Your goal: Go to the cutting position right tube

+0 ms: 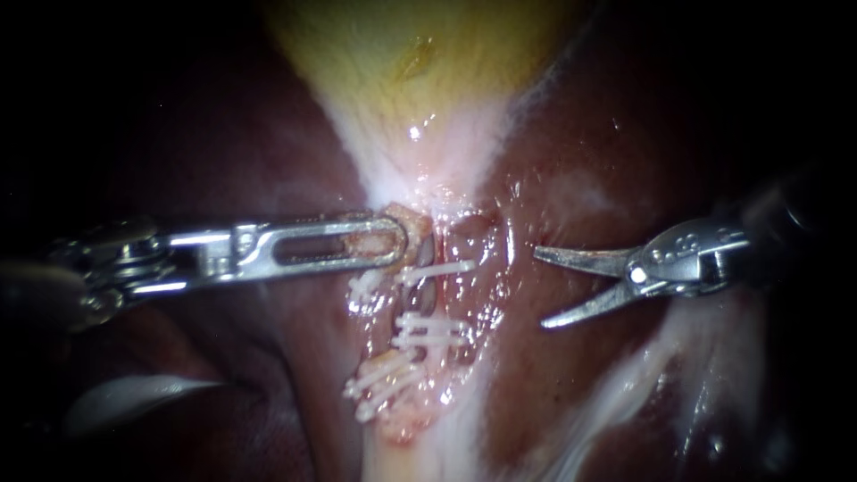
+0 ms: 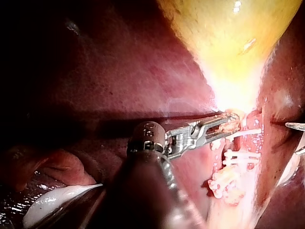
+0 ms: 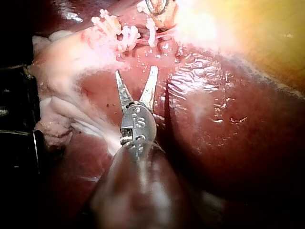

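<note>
A pig's liver (image 1: 268, 161) and yellow gallbladder (image 1: 420, 62) lie under the endoscope as two instruments close in on a cluster of white clips (image 1: 430, 337) below the gallbladder's neck. The left instrument (image 1: 402, 236), entering from the left, has its slotted jaws clamped on a pale nub of tissue (image 1: 403, 220) at the top of the clipped area, seemingly holding it taut. The right instrument (image 1: 540, 288), entering from the right, carries two curved blades spread wide with nothing between them. They hover over bare liver just beside the clips, apart from them.

The right tube (image 1: 428, 302) appears to be the thin reddish strand running down under the clips nearest those blades, showing in the gap between an upper clip (image 1: 439, 268) and the ones below. It looks soft, wet and slippery, and thin enough to tear if pulled or snagged. It probably needs no grasping: the place to take it is that bare stretch between clips, one blade on either side. The blades should stay clear of the clips and the liver beneath. From the right wrist camera the blades (image 3: 136, 70) point at the clips ahead, short of them.
</note>
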{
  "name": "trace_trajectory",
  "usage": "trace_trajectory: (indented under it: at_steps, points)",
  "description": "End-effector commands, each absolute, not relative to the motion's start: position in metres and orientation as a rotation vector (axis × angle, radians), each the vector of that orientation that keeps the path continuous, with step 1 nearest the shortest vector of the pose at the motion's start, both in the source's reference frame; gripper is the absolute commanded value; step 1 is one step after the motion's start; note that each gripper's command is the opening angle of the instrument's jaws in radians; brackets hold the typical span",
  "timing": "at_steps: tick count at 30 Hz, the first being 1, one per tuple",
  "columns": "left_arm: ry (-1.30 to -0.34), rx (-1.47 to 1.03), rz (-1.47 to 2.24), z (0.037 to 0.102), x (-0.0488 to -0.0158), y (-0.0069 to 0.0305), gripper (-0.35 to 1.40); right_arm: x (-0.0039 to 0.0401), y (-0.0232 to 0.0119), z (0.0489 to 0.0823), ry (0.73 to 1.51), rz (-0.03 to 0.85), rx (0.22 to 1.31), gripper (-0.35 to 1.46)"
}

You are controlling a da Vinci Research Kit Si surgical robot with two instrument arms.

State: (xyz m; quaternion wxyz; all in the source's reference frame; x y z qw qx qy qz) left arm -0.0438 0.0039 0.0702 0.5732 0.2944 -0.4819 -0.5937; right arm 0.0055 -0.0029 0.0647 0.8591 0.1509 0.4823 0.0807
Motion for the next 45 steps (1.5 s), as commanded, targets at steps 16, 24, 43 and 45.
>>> trace_trajectory:
  at_steps: [16,24,43,45]
  points:
    - [-1.15,0.696,-1.428,0.065,-0.0384,0.007,-0.35,0.0057,-0.0032,0.0643,1.016,0.168,0.322,1.45]
    - [-1.177,0.682,-1.432,0.0622,-0.0379,0.0073,-0.35,0.0063,-0.0035,0.0639,1.02,0.166,0.33,1.45]
    - [-1.182,0.675,-1.435,0.0607,-0.038,0.007,-0.35,0.0095,-0.0061,0.0662,0.878,0.529,0.703,1.45]
    - [-1.186,0.672,-1.431,0.0605,-0.0379,0.0071,-0.35,0.0099,-0.0064,0.0666,0.853,0.561,0.741,1.45]
